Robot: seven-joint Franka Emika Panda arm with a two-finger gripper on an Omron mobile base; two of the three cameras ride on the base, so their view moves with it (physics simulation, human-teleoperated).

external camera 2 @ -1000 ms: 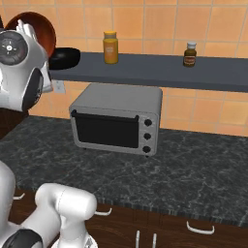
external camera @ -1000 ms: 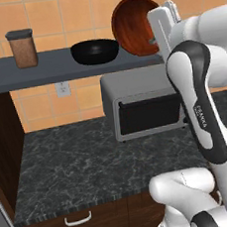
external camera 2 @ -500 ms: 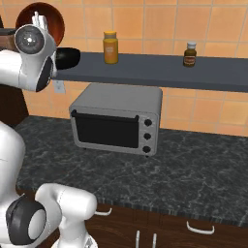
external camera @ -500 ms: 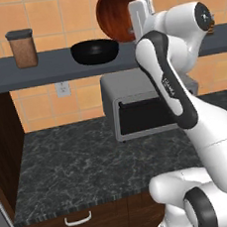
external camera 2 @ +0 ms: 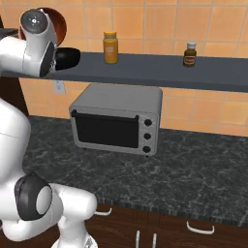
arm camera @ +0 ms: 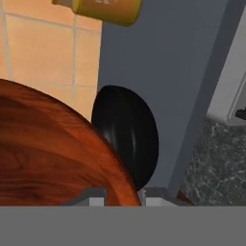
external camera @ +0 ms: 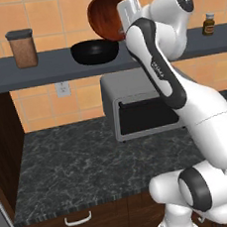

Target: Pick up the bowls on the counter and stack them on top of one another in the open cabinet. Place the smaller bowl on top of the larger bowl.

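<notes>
Open cabinet shelf [external camera: 55,67] carries the larger black bowl [external camera: 95,51]. The smaller reddish-brown bowl [external camera: 105,17] is above it (tilted on edge, clear of the black bowl), its rim pinched in the narrow gripper [external camera: 125,18].

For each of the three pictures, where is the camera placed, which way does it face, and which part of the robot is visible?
Left base view: behind the arm, on its left, facing the long slate-grey shelf; the white arm rises at the right, holding the small reddish-brown wooden bowl above the wide glossy black bowl.
Right base view: behind, on its right, facing the grey toaster oven; the arm is at the left.
Hand view: on the hand, rolled sideways, looking along the gripper over the reddish-brown bowl.
Shared: both bowls, shelf.
</notes>
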